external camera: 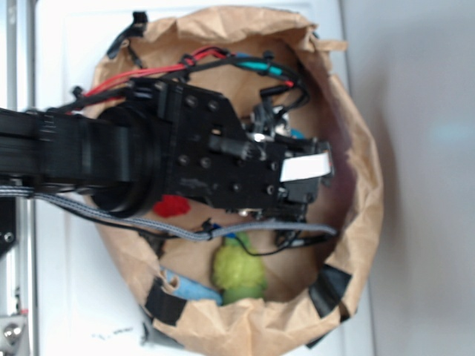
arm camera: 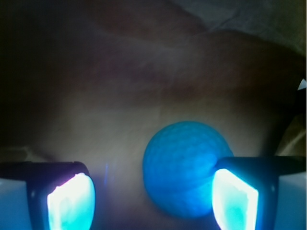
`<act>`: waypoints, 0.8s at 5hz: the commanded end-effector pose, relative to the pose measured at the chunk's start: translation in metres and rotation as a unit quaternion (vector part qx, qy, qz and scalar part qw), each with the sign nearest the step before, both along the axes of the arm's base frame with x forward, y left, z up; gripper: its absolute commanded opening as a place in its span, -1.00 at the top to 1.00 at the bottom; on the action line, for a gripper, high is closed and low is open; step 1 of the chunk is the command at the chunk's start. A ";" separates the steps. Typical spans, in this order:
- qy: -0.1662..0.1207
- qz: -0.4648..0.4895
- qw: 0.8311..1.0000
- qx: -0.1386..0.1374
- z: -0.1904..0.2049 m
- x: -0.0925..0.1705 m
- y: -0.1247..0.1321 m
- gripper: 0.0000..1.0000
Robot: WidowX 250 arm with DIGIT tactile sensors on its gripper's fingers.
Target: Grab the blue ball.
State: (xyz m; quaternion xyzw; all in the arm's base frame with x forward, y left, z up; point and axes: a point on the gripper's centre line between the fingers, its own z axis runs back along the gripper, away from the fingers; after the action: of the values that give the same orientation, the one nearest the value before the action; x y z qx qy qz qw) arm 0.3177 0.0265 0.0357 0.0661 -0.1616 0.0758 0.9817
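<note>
- The black arm reaches in from 9 o'clock, and its gripper (external camera: 315,174) hangs low inside a brown paper bag (external camera: 356,133) whose rim is rolled down, probably so that the arm can enter from above.
- From outside I can see only a small bit of the blue ball beside the gripper; the arm covers the rest.
- In the wrist view the blue ball (arm camera: 184,167) lies on the paper floor of the bag, between the two fingers (arm camera: 72,201) but not in the middle: it is close against the inner face of the finger at the right of the picture, perhaps touching it, while a wide gap stays on the other side.
- The fingers are spread wide and hold nothing yet; the ball is only framed by them.
- I think the grasp is near, but the hand sits a little off to one side, so closing may push the ball sideways before both pads meet it.
- A green fuzzy toy (external camera: 239,271) rests near 6 o'clock in the bag, a light blue cloth scrap (external camera: 189,288) just beside it toward 7 o'clock, and a red paper wad (external camera: 172,206) shows under the arm. All are apart from the fingers.
</note>
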 end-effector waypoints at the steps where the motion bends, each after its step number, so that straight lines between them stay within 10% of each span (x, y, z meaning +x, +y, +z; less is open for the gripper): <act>1: -0.049 -0.002 0.999 0.016 0.004 0.017 0.011 -1.00; 2: -0.059 -0.015 0.998 0.010 0.002 0.012 0.010 1.00; 4: -0.080 -0.028 0.996 0.008 0.005 0.010 0.003 1.00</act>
State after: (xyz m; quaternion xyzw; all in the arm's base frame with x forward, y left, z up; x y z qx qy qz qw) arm 0.3215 0.0331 0.0275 0.0676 -0.2242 0.0529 0.9708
